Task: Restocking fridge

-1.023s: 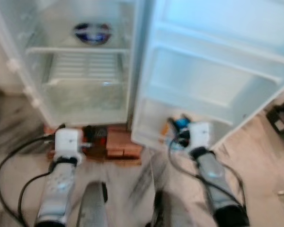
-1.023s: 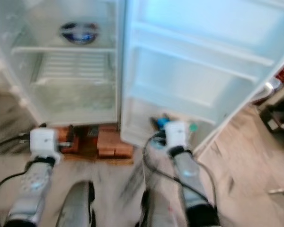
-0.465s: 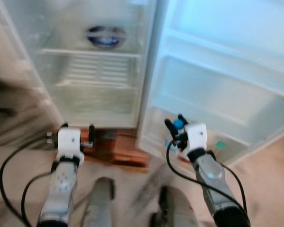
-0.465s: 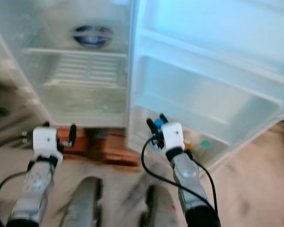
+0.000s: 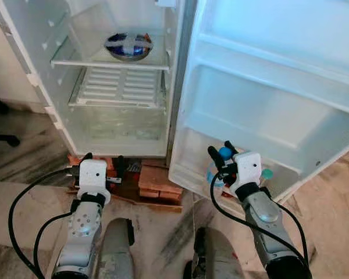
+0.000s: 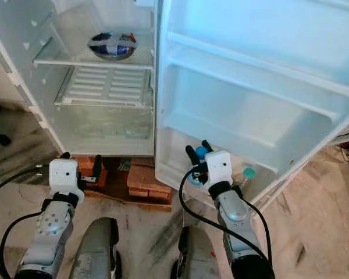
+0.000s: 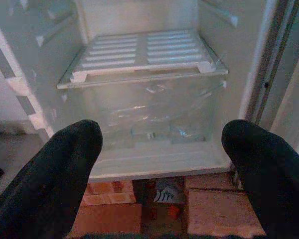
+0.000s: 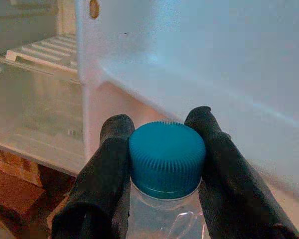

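Bottle: a clear plastic water bottle with a ribbed blue screw cap (image 8: 166, 158), clamped at the neck between the two black fingers of the right gripper (image 5: 223, 157), held low in front of the open fridge door's bottom shelf.

Change over the last second: the robot has drawn itself up and the view has steadied. The right gripper, which sat down at the bottom door shelf, still rides at about the same height with the blue cap showing clear between its fingers. Judged from that, the bottle is in transit, not yet stocked. A second bottle with a green cap (image 5: 267, 173) already stands in that bottom door shelf (image 5: 291, 177), just beside the wrist.

Left gripper (image 5: 102, 163) hangs low with its fingers spread wide and empty, in front of the red bricks (image 5: 159, 181) that prop the fridge off the floor.

Materials: white moulded plastic door shelves (image 5: 262, 81), smooth and empty higher up. White slatted plastic shelf (image 7: 142, 51) over a clear, glossy crisper drawer (image 7: 144, 112) in the cabinet. Above it, a glass shelf carries a blue-and-white patterned bowl (image 5: 128, 46). Floor is streaked grey-and-cream marble (image 5: 23, 157).
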`<state>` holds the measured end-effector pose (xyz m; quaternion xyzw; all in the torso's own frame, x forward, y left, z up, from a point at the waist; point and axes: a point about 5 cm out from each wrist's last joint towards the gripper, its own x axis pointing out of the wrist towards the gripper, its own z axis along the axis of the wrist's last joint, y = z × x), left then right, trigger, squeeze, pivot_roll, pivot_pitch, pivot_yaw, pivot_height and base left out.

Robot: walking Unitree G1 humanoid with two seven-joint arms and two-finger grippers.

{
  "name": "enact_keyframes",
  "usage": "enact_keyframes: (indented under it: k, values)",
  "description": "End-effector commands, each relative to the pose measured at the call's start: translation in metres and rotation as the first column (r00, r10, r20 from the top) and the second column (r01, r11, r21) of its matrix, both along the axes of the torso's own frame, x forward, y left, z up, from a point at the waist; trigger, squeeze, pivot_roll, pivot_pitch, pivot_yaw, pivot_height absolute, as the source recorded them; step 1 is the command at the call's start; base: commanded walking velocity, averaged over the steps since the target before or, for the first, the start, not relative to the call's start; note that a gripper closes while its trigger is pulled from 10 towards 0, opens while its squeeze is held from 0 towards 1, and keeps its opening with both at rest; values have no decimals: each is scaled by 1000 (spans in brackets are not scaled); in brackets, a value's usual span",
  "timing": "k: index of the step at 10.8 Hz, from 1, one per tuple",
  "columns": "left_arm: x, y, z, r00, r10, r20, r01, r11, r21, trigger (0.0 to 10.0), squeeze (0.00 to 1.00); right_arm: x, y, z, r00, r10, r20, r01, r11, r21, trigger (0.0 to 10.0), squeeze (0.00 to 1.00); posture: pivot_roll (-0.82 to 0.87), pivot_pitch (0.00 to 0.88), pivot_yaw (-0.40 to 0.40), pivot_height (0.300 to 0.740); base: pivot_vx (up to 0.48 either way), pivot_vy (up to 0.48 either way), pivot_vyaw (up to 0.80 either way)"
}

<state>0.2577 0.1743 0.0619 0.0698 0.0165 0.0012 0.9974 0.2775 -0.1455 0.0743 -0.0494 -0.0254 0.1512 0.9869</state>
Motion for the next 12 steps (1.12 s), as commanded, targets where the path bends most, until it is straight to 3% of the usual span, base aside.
enact_keyframes:
  k: [1,4,7,10,12]
  values:
    - [0,-1,-1,1000,-7,-13,7,1000,8,10000,0,1,-1,5,1000,2,25,-2,1000,9,10000,0,133,109,-81,577,0,0,0]
    - [0,-1,0,1000,-4,-9,4,1000,7,10000,0,2,3,7,999,14,31,-14,1000,7,10000,0,133,115,-80,532,0,0,0]
    - [0,-2,2,1000,-8,-1,8,1000,1,10000,0,9,29,13,992,103,77,-104,995,-1,10000,0,144,143,-74,532,0,0,0]
    - [1,-4,15,999,-24,31,22,998,52,10000,0,34,54,38,973,169,155,-170,985,-4,10000,0,172,232,-96,532,0,0,0]
    - [-18,1,8,1000,5,-15,-4,999,48,10000,0,46,63,51,966,150,212,-149,989,-18,10000,0,191,261,-92,532,0,0,0]
